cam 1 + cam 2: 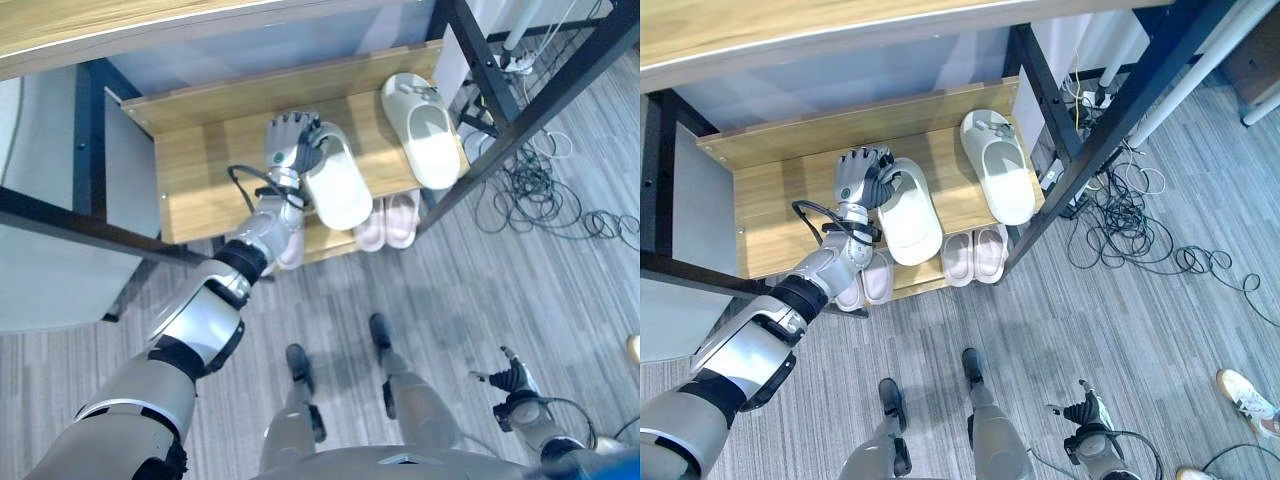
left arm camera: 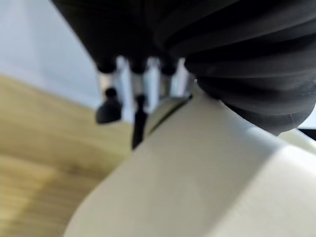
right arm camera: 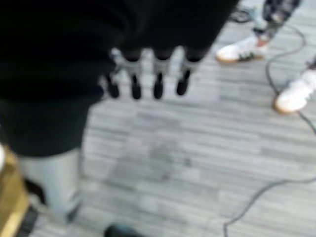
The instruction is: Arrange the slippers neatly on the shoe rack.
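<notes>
A cream slipper [image 1: 342, 188] lies on the shoe rack's middle wooden shelf [image 1: 200, 175], its front end over the shelf's front edge. My left hand [image 1: 290, 140] is at its back end, fingers curled on the slipper's strap; the same slipper [image 2: 197, 173] shows just under the fingers [image 2: 148, 84] in the left wrist view. A second cream slipper [image 1: 425, 130] lies further right on that shelf, apart from the first. My right hand [image 1: 515, 385] hangs low at the right over the floor, fingers [image 3: 158, 74] straight and empty.
Pink slippers [image 1: 390, 220] and another pale pair [image 1: 865, 280] sit on the lower shelf. Black rack posts [image 1: 480, 70] stand at the right, with tangled cables [image 1: 540, 190] on the floor beyond. A person's white shoes [image 3: 242, 49] are near my right side.
</notes>
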Robot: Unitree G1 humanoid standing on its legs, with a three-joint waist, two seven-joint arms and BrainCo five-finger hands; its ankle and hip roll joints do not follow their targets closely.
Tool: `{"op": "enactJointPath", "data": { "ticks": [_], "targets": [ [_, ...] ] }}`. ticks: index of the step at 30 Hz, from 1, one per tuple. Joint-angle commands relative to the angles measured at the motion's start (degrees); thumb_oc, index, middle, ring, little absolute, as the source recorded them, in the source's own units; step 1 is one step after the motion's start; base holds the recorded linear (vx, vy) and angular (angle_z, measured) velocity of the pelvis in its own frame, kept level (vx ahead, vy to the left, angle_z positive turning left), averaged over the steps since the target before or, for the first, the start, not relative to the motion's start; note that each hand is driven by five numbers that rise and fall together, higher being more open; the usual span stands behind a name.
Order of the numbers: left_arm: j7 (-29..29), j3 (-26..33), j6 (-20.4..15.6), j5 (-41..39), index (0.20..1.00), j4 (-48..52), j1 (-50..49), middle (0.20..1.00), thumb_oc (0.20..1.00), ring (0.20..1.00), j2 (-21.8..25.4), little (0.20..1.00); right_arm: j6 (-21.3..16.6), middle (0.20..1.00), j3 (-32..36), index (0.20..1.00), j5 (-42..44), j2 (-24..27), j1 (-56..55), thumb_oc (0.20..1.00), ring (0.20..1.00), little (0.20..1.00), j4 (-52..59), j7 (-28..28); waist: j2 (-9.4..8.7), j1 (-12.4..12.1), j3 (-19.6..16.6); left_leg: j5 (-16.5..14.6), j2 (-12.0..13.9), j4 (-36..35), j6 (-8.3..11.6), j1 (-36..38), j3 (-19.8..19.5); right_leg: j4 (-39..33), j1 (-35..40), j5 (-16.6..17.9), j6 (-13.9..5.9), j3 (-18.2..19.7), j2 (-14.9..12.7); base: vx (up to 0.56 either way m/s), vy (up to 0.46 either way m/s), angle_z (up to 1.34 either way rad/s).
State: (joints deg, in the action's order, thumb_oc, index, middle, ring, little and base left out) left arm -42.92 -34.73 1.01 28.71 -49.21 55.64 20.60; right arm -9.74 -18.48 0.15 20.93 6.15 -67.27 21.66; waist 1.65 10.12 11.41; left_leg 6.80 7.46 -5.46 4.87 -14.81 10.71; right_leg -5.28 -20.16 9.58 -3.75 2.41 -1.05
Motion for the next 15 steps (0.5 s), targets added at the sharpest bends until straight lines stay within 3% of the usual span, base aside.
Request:
{"op": "enactJointPath", "data": {
  "ticks": [1, 15],
  "targets": [
    [-2.57, 2.73, -0.78, 0.38, 0.2, -2.76, 6.92, 0.2, 0.2, 0.2, -0.28, 0.2, -0.75, 1.0, -1.03, 1.0, -0.75, 2.8, 1.65, 1.0, 1.0, 1.0, 0.19, 2.15, 0.73, -0.48, 2.45, -1.96, 0.48, 0.46, 1.08, 0.23, -3.75, 6.55, -2.8, -7.8, -2.47, -2.58, -1.26, 0.02, -0.013, -0.06],
    [-5.9, 1.62, 1.7, -3.54, 0.2, -14.63, 17.09, 0.2, 0.2, 0.2, -2.32, 0.2, -1.58, 1.0, -3.21, 1.0, -0.99, 3.27, 3.31, 1.0, 1.0, 1.0, -0.32, 4.22, 2.32, 2.32, 4.89, -2.16, 0.57, 0.63, 1.26, -0.04, -1.7, 9.38, -6.47, -8.22, -2.38, -0.71, -1.16, 0.01, -0.013, -0.09]
  ]
}}
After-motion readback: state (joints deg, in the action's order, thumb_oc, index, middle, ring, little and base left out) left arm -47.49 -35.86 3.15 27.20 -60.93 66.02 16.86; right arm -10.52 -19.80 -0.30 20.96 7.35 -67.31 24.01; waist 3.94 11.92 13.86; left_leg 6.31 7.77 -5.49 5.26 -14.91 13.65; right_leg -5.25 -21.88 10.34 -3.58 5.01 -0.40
